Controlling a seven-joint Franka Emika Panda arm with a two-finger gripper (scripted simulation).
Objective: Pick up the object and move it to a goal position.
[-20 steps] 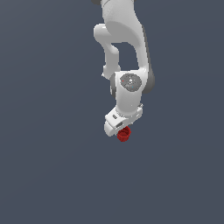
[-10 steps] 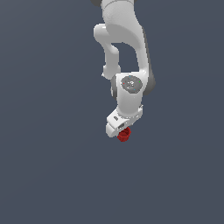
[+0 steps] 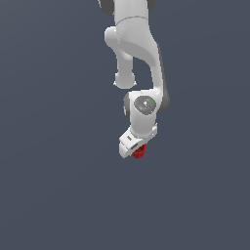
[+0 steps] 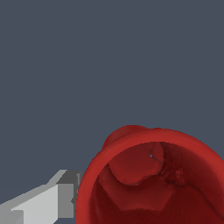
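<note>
Exterior view: plain dark grey-blue backdrop fills the whole frame, no edges or seams visible, so can't tell if it's a table surface or just background.

Arm (image 3: 134, 49) is the biggest thing – white Franka, comes in from the top edge, elbows toward the exterior view's right, then drops to a round wrist joint (image 3: 144, 105) w/ a grey disc face approx mid-frame. Dark grey band along the link's right side.

Below the wrist, gripper (image 3: 135, 148) – white block angled down toward the exterior view's left. Fingers themselves not resolvable from this cam.

Smallest: red cup (image 3: 139, 152), tucked right under/against the gripper's lower end, partly hidden by it. Only a small red blob shows; orientation can't be read here.

Wrist view: red cup (image 4: 153, 179) v. close to the lens, fills the lower part of the frame, cut off by the frame edges. Looking into its open mouth – thick rounded rim, lumpy red interior, a smaller red bump behind the rim. One light grey finger (image 4: 41, 203) sits just beside the cup's outer wall, looks touching or near-touching. Other finger not in frame.

Gripper state: reads as closed around the cup w/ only a cup-width gap, but only one finger is visible, so grip not fully confirmable.
</note>
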